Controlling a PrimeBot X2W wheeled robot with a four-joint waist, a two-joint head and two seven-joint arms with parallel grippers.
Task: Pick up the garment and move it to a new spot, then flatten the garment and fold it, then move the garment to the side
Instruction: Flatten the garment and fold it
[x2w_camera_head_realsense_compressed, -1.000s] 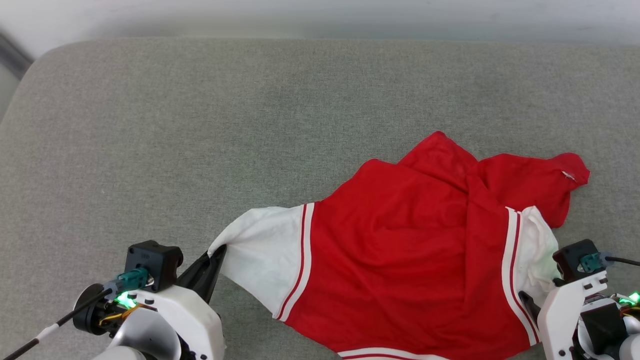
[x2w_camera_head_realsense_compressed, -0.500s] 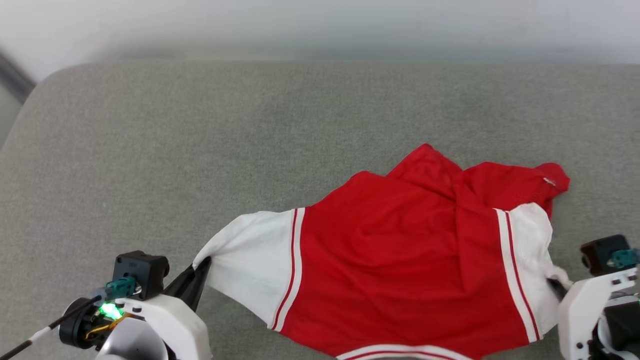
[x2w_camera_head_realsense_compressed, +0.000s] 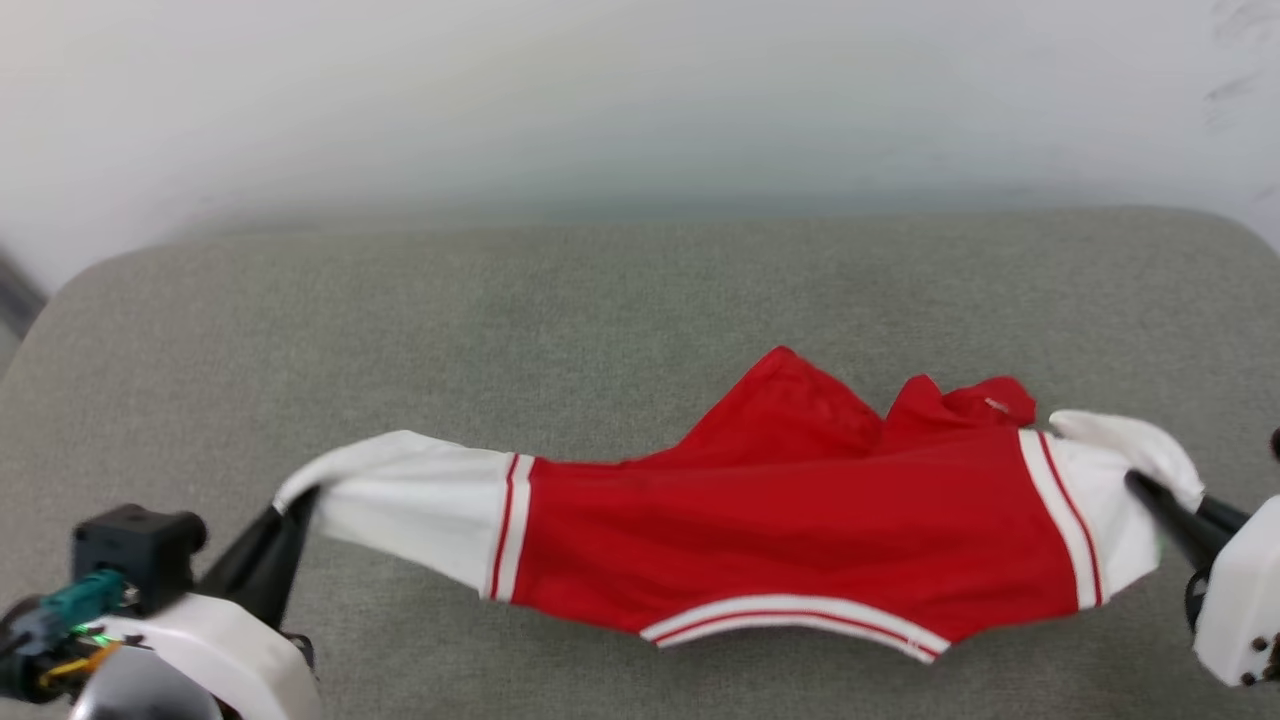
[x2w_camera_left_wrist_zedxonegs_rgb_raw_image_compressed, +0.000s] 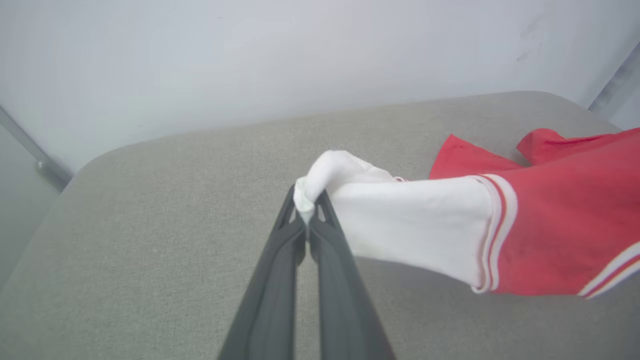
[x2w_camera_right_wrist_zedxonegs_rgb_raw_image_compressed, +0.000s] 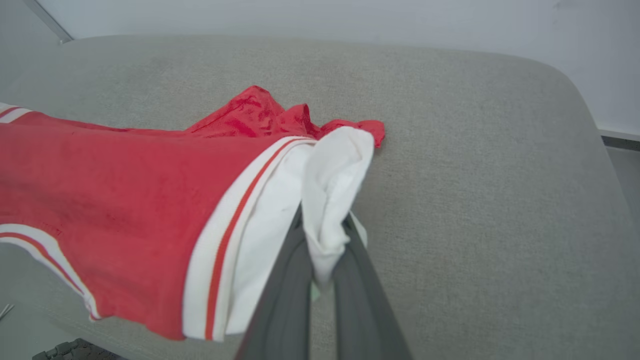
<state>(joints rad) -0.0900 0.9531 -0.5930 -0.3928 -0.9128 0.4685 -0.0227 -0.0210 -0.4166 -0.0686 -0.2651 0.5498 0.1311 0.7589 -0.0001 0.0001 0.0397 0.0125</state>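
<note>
Over the cushion (x2w_camera_head_realsense_compressed: 600, 300), left gripper (x2w_camera_head_realsense_compressed: 295, 500) and right gripper (x2w_camera_head_realsense_compressed: 1140, 480) clamp white sleeves (x2w_camera_head_realsense_compressed: 420, 500) of the red shirt (x2w_camera_head_realsense_compressed: 780, 520); its far part lies crumpled, unclear.

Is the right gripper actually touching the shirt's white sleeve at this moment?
Touching. The right wrist view shows the right gripper shut on the white sleeve of the shirt, with the cloth bunched between its jaws.

Right gripper (x2w_camera_head_realsense_compressed: 1148, 490), behind its jaws, beyond the head view's right edge
</note>
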